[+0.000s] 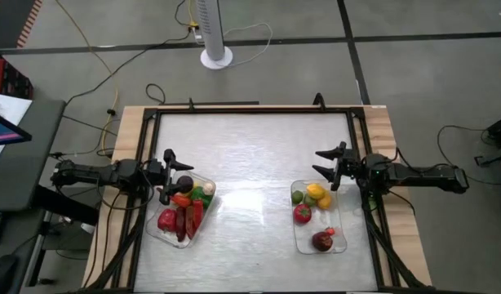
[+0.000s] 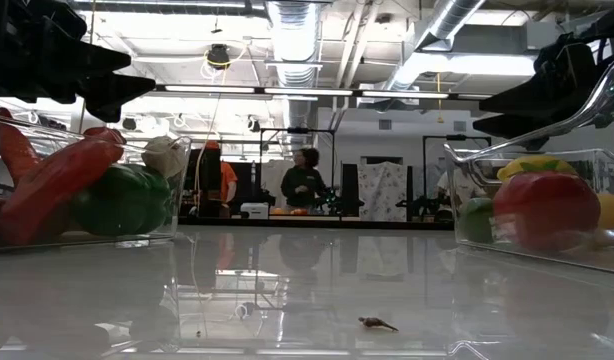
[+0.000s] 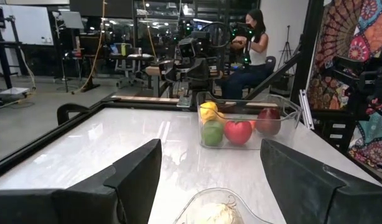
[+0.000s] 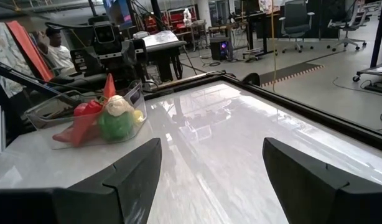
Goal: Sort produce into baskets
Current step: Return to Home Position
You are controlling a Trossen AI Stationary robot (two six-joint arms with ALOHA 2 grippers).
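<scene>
Left tray [image 1: 195,231] lies by left fingers [image 1: 183,166], right tray [image 1: 303,237] by right fingers [image 1: 325,153] (spread).

Low view: left tray [image 2: 182,190] runs off the frame's left edge and right tray [image 2: 450,170] off the right edge, so only part of each shows. A small dark scrap [image 2: 377,323] on the table [image 2: 307,280] is too small to identify. High view: pieces [image 1: 181,214] in the left tray lie piled on one another, the lower ones partly covered and not countable; left wrist view: a whitish piece [image 3: 214,213] is cut by the bottom edge, kind unclear.
</scene>
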